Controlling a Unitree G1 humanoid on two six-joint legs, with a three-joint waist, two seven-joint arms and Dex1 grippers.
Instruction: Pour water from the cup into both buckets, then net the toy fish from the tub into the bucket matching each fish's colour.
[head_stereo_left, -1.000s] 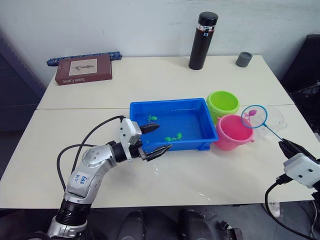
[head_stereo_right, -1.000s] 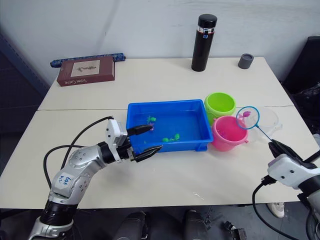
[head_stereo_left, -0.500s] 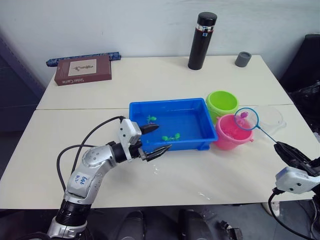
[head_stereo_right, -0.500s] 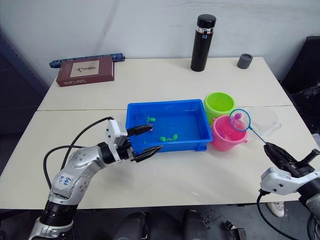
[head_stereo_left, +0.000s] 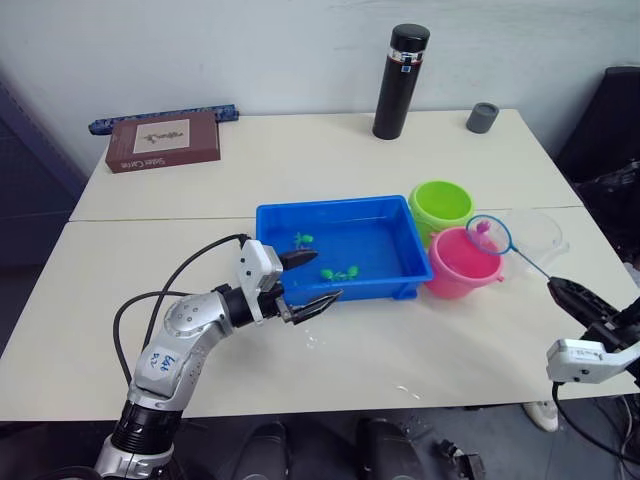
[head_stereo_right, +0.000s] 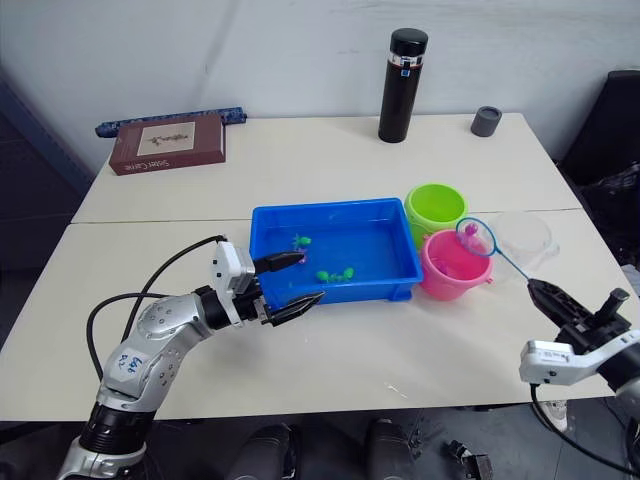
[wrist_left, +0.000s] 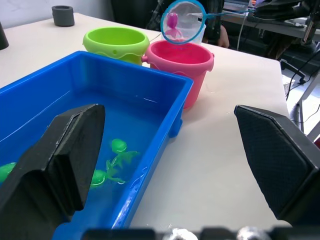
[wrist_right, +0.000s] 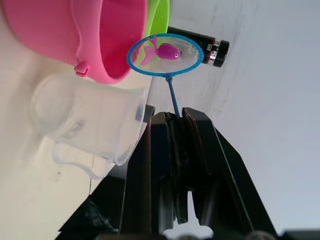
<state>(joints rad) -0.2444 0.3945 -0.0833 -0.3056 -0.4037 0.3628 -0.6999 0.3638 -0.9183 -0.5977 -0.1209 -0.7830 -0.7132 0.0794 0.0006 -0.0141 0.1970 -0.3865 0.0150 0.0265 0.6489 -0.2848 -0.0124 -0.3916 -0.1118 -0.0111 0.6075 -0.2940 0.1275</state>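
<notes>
The right end effector (head_stereo_right: 540, 291) grips a net (head_stereo_left: 489, 233) with a pink fish (wrist_right: 163, 52) over the pink bucket's (head_stereo_left: 457, 268) rim; the left end effector (head_stereo_left: 310, 280) gapes astride the tub's (head_stereo_left: 338, 292) near edge; bare table (head_stereo_left: 430, 340) lies between them.

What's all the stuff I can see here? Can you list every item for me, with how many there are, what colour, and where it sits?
Tub: one, blue, table centre.
Green fish: about three, in the tub's water.
Green bucket: one, lime, right of the tub.
Pink bucket: one, in front of the green bucket.
Net: one, blue hoop, over the pink bucket's far edge.
Pink fish: two, one in the net and one in the tub.
Cup: one, clear, right of the buckets.
Flask: one, black, table's back.
Small cup: one, grey, back right.
Book: one, brown, back left.
Left pincer: open, at the tub's near corner.
Right pincer: shut on the net's handle.
</notes>
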